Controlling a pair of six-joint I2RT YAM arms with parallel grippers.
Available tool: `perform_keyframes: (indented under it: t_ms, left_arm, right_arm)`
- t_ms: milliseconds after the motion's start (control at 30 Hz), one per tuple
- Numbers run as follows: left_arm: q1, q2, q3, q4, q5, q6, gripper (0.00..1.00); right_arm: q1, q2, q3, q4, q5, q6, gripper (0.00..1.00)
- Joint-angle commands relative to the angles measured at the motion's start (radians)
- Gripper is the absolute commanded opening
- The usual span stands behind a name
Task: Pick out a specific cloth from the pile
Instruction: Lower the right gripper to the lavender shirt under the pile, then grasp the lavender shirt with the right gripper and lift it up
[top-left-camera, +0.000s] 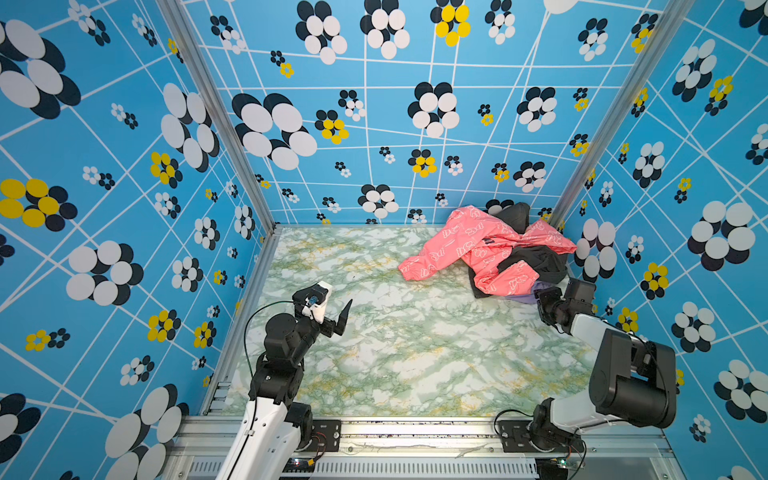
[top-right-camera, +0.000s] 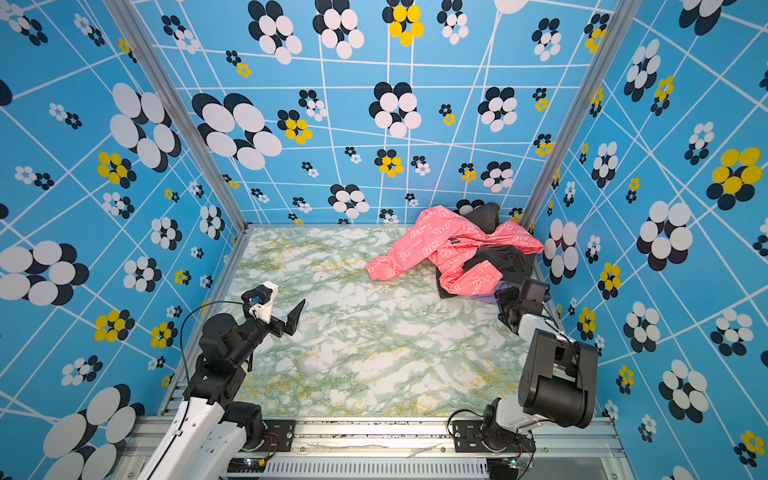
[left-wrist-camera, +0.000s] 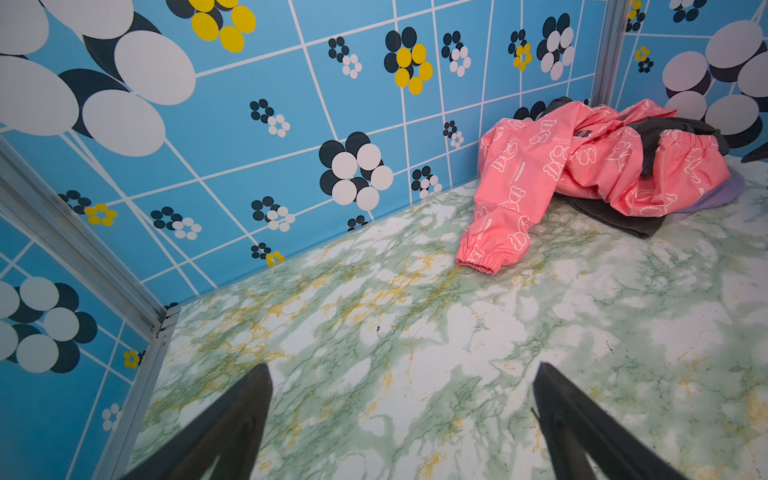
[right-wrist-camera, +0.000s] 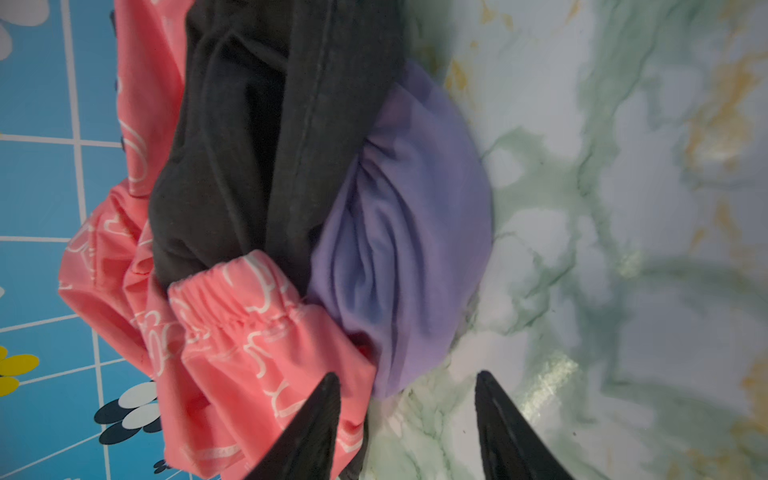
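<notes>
— Where do we find the cloth?
— At 2 o'clock on the table, at the 5 o'clock edge of the pile. It lies under the black garment and the pink jacket; only a lavender fold shows.
— How will it handle?
— We judge it light, soft and a little slippery. We should pinch the free fold, clear of the jacket.
— And the jaws?
— On the right gripper they stand apart, with the fold's end between them and nothing clamped. The left gripper is spread wide and empty, at 9 o'clock.
</notes>
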Motion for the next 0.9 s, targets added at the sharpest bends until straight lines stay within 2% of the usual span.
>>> perform_keyframes:
  t_ms: [0,233,367,433,600,867]
  left_arm:
    - [-0.008,0.005,-0.017,0.021,-0.017,-0.003,0.99]
    - [-0.008,0.019,-0.009,0.016,-0.001,0.001,0.99]
    - [-0.011,0.012,-0.011,0.01,-0.001,0.002,0.99]
    - [-0.014,0.012,-0.009,0.008,-0.001,0.006,0.99]
    - [-0.02,0.013,-0.006,-0.004,-0.003,0.014,0.99]
    - [-0.059,-0.006,-0.007,-0.027,-0.047,0.042,0.99]
  right_arm:
    - [-0.005,0.044,0.038,0.029,-0.026,0.043,0.53]
    - [-0.006,0.146,0.069,0.066,-0.021,0.071,0.45]
    - [-0.006,0.187,0.082,0.088,-0.021,0.087,0.35]
    - [-0.006,0.202,0.082,0.104,-0.021,0.101,0.29]
    - [-0.006,0.202,0.082,0.141,-0.061,0.125,0.02]
    - [-0.006,0.035,0.051,0.146,-0.014,0.16,0.0]
